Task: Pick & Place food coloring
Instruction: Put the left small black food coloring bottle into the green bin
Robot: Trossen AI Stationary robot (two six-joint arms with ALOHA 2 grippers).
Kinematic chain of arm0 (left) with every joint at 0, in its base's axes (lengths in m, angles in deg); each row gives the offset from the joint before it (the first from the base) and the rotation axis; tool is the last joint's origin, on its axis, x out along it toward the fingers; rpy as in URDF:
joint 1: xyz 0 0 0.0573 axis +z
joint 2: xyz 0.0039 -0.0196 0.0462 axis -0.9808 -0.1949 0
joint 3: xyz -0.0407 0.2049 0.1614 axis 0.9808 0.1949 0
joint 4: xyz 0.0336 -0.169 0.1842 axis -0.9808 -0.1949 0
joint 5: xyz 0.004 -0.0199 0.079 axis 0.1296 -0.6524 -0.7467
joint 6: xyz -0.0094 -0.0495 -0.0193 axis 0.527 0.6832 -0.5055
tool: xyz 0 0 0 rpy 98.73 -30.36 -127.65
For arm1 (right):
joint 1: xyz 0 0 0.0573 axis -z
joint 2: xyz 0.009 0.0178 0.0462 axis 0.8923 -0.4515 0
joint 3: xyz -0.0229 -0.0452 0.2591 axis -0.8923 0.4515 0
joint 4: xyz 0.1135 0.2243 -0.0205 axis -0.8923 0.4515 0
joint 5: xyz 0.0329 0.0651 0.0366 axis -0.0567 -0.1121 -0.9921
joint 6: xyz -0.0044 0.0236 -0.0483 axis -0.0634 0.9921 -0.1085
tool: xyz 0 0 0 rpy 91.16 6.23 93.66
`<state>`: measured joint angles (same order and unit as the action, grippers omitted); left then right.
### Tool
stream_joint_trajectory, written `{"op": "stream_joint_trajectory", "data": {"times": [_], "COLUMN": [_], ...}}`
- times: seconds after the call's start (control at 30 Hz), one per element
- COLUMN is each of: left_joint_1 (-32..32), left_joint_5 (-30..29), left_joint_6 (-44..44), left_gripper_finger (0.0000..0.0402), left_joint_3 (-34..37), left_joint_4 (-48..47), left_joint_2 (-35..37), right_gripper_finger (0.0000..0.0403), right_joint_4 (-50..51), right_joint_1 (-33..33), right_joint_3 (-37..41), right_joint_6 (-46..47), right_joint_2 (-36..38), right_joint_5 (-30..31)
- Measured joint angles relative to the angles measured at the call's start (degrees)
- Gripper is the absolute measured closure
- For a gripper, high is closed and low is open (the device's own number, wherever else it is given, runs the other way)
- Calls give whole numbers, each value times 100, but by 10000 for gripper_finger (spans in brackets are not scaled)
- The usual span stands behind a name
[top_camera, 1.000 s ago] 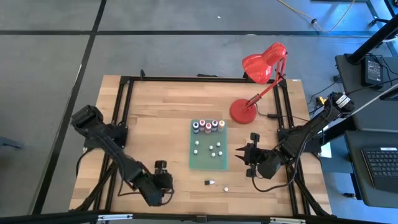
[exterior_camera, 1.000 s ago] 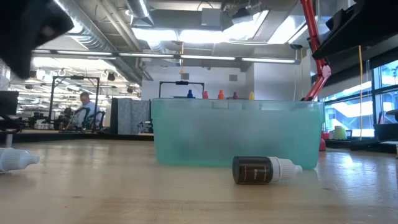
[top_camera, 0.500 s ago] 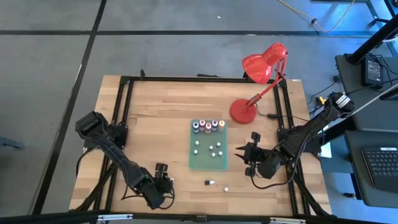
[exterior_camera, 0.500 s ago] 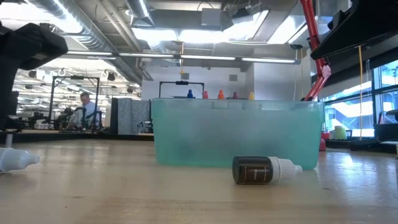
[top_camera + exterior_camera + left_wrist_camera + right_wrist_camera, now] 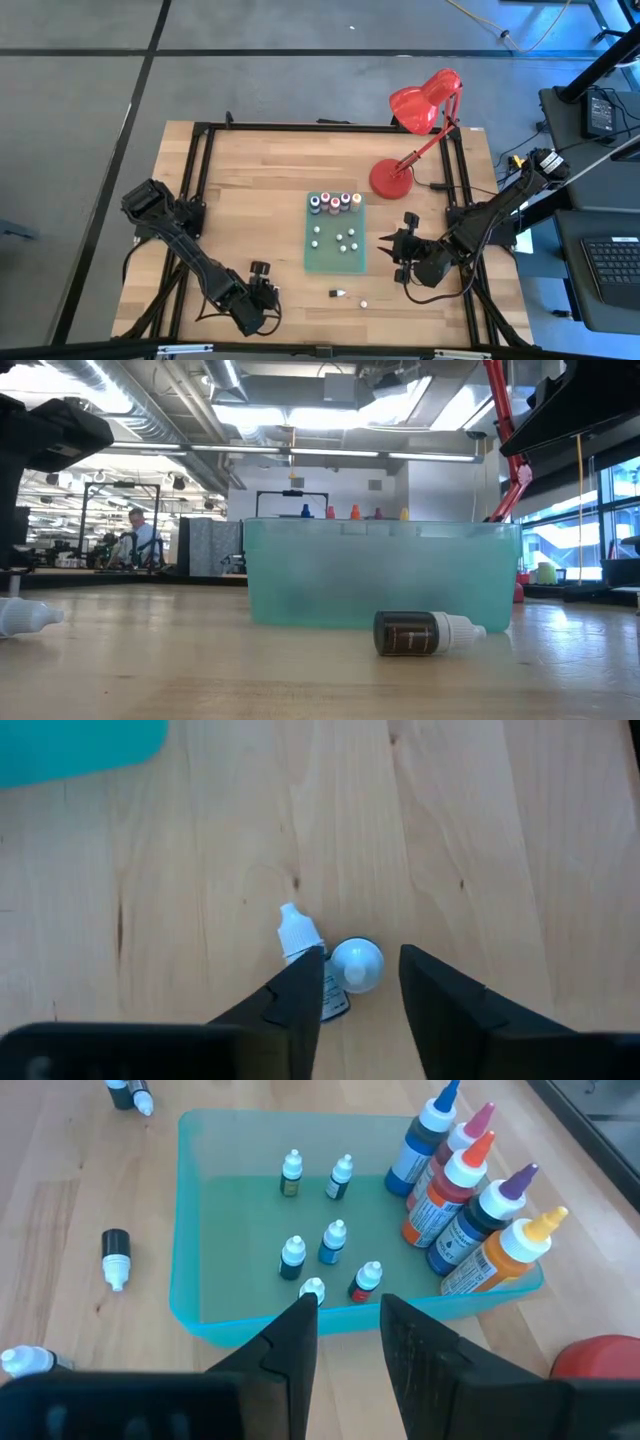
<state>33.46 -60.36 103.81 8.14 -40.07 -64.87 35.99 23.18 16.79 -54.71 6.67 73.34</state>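
My left gripper [image 5: 262,282] hangs open over the table's near left part. In the left wrist view [image 5: 360,956] its fingers stand on either side of a small white-topped bottle [image 5: 357,966]. A second small bottle [image 5: 300,935] lies on its side beside it. My right gripper [image 5: 392,250] is open, right of the green tray [image 5: 336,262], and touches nothing. A dark bottle with a white cap [image 5: 338,294] [image 5: 428,632] lies on its side near the tray. Another small piece [image 5: 364,302] lies close by. Small bottles [image 5: 320,1245] stand inside the tray.
Taller squeeze bottles [image 5: 470,1190] stand in a row along the tray's far wall [image 5: 335,203]. A red desk lamp [image 5: 392,176] stands on the far right of the table. A black frame runs along the table's sides. Bare wood lies left of the tray.
My left gripper has come down and moved a little toward the table's near edge, then held still. The bottles and my right arm have stayed where they were.
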Motion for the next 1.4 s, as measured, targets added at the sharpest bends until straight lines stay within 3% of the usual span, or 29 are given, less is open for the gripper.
{"op": "stream_joint_trajectory", "data": {"times": [0.4,0.67,0.83,1.07,1.27,1.4], "left_joint_1": [43,674,1382,2609,3416,3649], "left_joint_5": [-36,-412,-837,-77,453,491], "left_joint_6": [2,44,-494,-1570,-1723,-1779], "left_gripper_finger": [356,358,354,354,353,353], "left_joint_3": [-10,-677,-1228,-1379,-1373,-1375], "left_joint_4": [-8,-21,44,698,677,665], "left_joint_2": [36,339,439,432,281,17], "right_gripper_finger": [288,288,288,288,288,288], "right_joint_4": [32,99,147,275,408,408], "right_joint_1": [1,1,1,0,1,-1], "right_joint_3": [0,-2,-2,-2,-2,-2], "right_joint_6": [0,-15,-28,-24,15,15], "right_joint_2": [0,0,0,0,0,0], "right_joint_5": [-2,-4,-3,-10,-17,-15]}}
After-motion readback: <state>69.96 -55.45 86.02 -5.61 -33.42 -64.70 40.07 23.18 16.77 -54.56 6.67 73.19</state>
